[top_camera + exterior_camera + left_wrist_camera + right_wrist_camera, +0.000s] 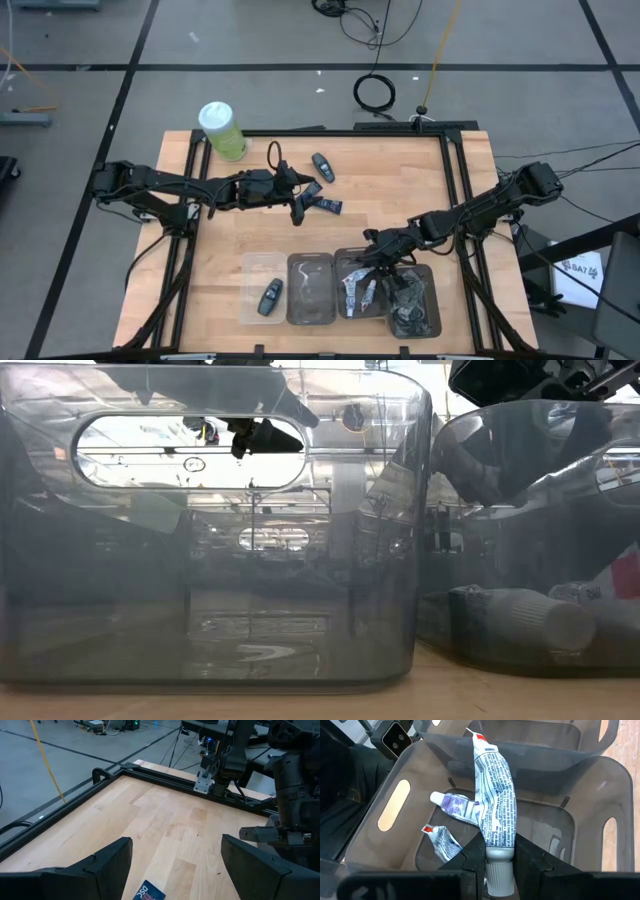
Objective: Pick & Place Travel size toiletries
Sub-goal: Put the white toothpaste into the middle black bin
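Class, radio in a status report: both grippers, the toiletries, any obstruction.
Right gripper shut on white tube, above clear bin holding two tubes. Left gripper open over navy sachet. Nothing obstructing.

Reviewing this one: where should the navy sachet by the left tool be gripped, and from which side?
Probably across its narrow middle, coming straight down. The sachet lies flat on the table, long and thin, so the open left tool could straddle its short width.
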Motion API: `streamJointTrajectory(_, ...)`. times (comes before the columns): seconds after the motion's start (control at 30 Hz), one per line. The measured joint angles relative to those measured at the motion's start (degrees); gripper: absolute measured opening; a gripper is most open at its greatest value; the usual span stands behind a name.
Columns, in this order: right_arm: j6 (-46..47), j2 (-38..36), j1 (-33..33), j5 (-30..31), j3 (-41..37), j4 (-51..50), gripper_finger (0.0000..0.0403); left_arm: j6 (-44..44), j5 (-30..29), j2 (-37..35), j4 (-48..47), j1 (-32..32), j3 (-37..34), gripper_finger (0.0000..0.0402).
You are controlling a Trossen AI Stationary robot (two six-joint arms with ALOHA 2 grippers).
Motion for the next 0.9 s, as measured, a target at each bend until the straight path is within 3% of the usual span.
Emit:
streamJointTrajectory(0.53,0.0,0.0,0.0,0.0,0.0,0.0,0.0066,0.0,0.0,0.0,0.0,0.0,0.0,0.0294)
streamJointTrajectory(0.9,-0.2,0.0,0.0,0.0,0.0,0.0,0.0091,-0.1,0.0,0.0,0.0,0.0,0.0,0.0294)
